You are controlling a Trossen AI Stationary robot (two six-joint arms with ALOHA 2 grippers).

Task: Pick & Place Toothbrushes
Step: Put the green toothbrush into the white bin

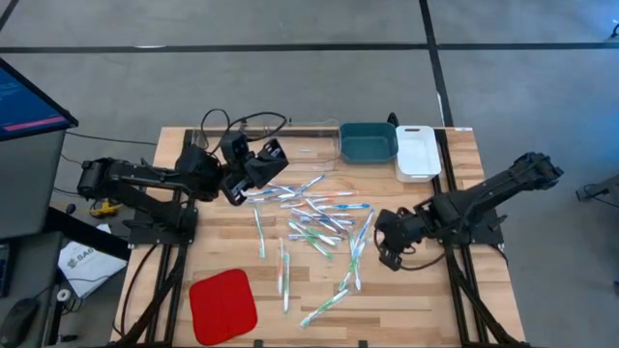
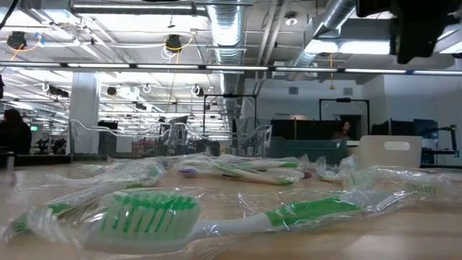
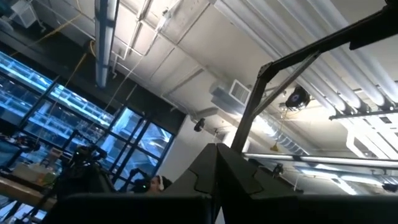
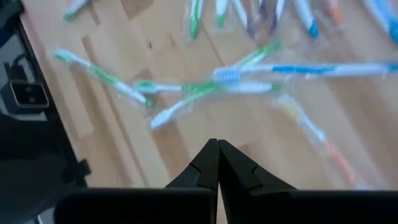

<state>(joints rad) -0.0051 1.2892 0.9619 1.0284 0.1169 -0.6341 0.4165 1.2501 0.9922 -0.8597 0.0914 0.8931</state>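
The toothbrushes (image 1: 314, 227) lie scattered in clear wrappers across the middle of the bench (image 1: 455, 300), between the two arms. The right gripper (image 4: 217, 148) hovers over bare wood, fingers pressed together and empty, the nearest brushes just ahead of its tips. The left gripper (image 1: 274, 153) is tilted upward at the pile's far edge, fingers together, holding nothing.

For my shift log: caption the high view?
Wrapped toothbrushes scattered mid-table; both grippers shut, empty.
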